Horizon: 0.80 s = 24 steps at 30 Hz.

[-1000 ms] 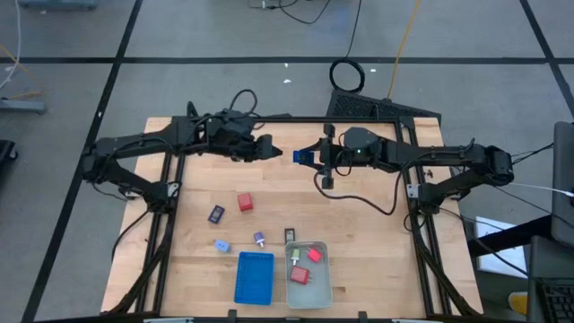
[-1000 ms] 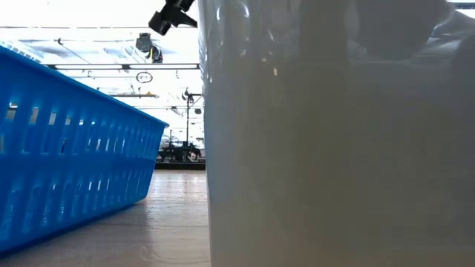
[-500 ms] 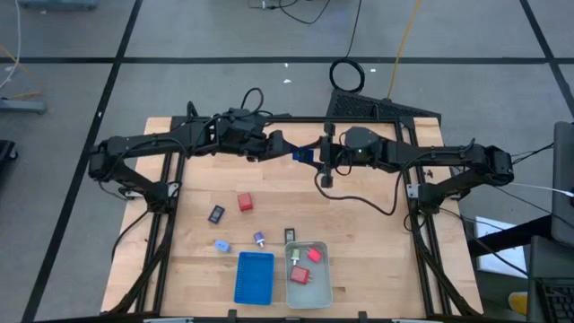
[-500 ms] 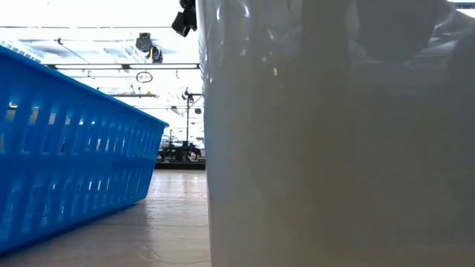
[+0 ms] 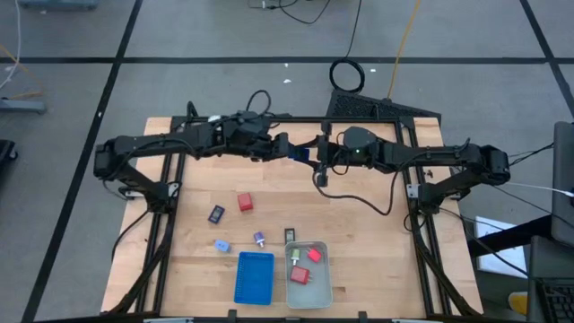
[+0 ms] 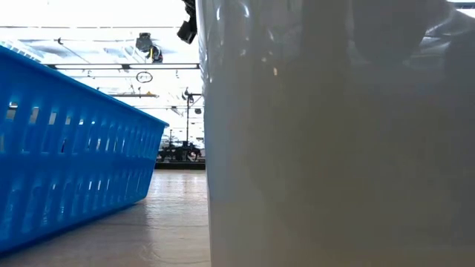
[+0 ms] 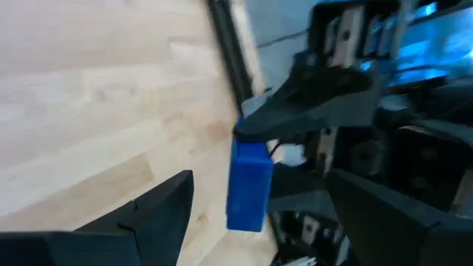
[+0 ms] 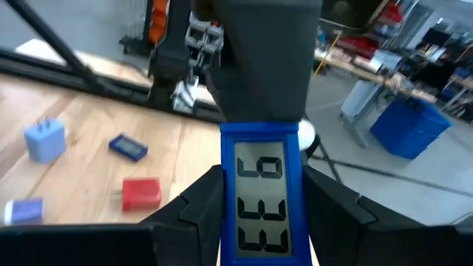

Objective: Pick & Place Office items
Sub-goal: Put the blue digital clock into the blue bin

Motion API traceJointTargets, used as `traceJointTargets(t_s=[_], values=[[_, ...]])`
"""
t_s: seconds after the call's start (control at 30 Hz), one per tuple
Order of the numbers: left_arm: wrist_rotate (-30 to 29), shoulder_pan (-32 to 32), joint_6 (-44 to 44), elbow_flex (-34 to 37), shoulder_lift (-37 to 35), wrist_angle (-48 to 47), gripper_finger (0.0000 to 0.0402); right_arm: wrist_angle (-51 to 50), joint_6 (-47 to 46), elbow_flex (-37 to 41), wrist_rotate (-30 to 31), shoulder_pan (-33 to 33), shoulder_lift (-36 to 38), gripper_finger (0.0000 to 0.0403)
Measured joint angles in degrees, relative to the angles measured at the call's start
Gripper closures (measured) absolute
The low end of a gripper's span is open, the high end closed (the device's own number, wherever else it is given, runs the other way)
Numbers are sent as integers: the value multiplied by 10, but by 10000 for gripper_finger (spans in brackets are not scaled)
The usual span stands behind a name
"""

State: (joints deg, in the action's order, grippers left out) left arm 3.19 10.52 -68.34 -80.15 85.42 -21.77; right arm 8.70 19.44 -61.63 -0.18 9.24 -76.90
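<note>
A small blue device with a grey number display hangs above the table's far middle, with my right gripper shut on it. My left gripper is open just left of it. In the left wrist view the blue device stands between that gripper's fingers, apart from them. On the wood lie a red block, a dark item, a light blue one, a purple-topped one and a black one. Two red items and a green one lie in the pale grey tray. My right gripper pinches the blue device by its two long side edges between its two fingers. The fingers come about level from the table's right. The device sticks out past the fingertips toward my left gripper, its display facing back toward my right gripper, clear of the table.
A blue tray sits beside the pale grey tray at the near edge. In the low view the blue tray and the pale tray's wall block most of the table. A black frame rail runs along the far edge.
My left gripper has moved toward the table's right, up to the blue device held by my right gripper, and sunk a little. The right gripper and the device have stayed in place.
</note>
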Motion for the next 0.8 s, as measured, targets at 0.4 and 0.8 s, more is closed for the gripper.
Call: traceJointTargets(t_s=[0.4, 0.8], values=[[20, 0, 17, 1, 24, 56, 97, 10, -7, 0, 1, -24, -15, 259], [21, 0, 21, 1, 24, 54, 146, 27, 3, 0, 15, -17, -15, 259]])
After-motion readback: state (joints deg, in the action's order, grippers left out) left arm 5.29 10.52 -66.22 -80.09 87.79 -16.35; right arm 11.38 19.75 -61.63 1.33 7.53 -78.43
